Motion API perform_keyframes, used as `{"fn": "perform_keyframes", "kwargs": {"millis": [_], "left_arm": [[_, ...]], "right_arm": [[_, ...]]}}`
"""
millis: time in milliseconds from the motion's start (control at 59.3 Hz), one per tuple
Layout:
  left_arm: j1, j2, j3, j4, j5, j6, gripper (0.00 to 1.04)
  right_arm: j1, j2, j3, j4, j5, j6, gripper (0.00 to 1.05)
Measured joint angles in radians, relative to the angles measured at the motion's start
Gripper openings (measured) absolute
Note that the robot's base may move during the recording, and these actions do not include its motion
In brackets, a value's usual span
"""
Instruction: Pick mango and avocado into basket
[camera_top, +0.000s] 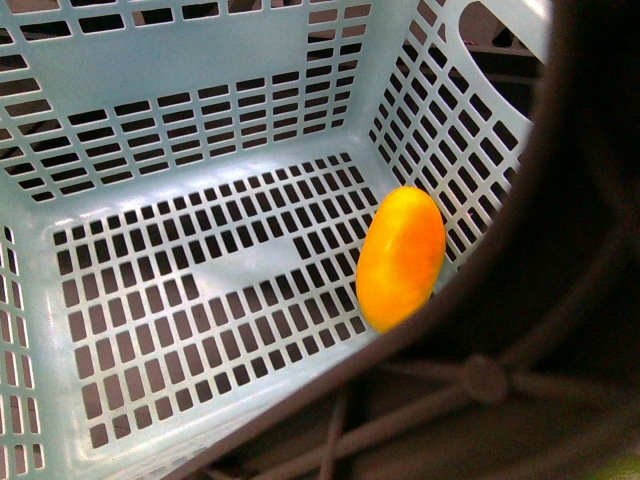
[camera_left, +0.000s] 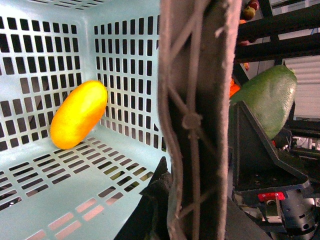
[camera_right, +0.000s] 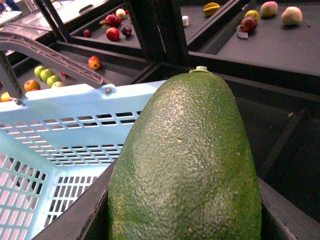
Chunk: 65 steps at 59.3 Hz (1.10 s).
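Right wrist view shows our right gripper (camera_right: 185, 232) clamped on the avocado (camera_right: 187, 160), held above and just outside the basket (camera_right: 65, 107) rim. Our left gripper's fingers we cannot make out, so its state stays unknown. The mango (camera_top: 401, 257) already lies on the basket floor against a side wall. If we release too early, the avocado could strike the rim or the handle (camera_left: 192, 120) and roll out; dropped inside, it may knock the mango. We read no labels or writing.

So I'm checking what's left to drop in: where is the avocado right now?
The avocado is not yet in the basket: the right wrist view shows it close up in the right hand, just outside the basket wall, while the mango lies inside.
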Motion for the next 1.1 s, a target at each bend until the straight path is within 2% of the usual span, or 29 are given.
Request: {"fn": "perform_keyframes", "kwargs": {"millis": [405,489,726,793,945,996,1013,1046,1097], "left_arm": [[0.000,0.000,0.000,0.000,0.000,0.000,0.07],[0.000,0.000,0.000,0.000,0.000,0.000,0.07],[0.000,0.000,0.000,0.000,0.000,0.000,0.07],[0.000,0.000,0.000,0.000,0.001,-0.001,0.07],[0.000,0.000,0.000,0.000,-0.001,0.000,0.07],[0.000,0.000,0.000,0.000,-0.001,0.000,0.07],[0.000,0.000,0.000,0.000,-0.001,0.000,0.07],[0.000,0.000,0.000,0.000,-0.001,0.000,0.07],[0.000,0.000,0.000,0.000,0.001,0.001,0.07]], "right_arm": [[0.126,0.085,0.002,0.034,0.063,0.030,0.56],[0.145,0.093,0.005,0.028,0.082,0.029,0.64],[0.160,0.097,0.011,0.008,0.147,0.029,0.94],[0.154,0.085,0.011,0.002,0.169,0.033,0.97],[0.097,-0.001,0.011,-0.056,0.301,0.066,0.96],[0.093,-0.026,-0.015,0.007,0.440,0.043,0.91],[0.091,-0.039,-0.038,0.062,0.524,0.024,0.88],[0.083,-0.061,-0.076,0.141,0.630,-0.003,0.83],[0.068,-0.094,-0.129,0.221,0.732,-0.040,0.76]]}}
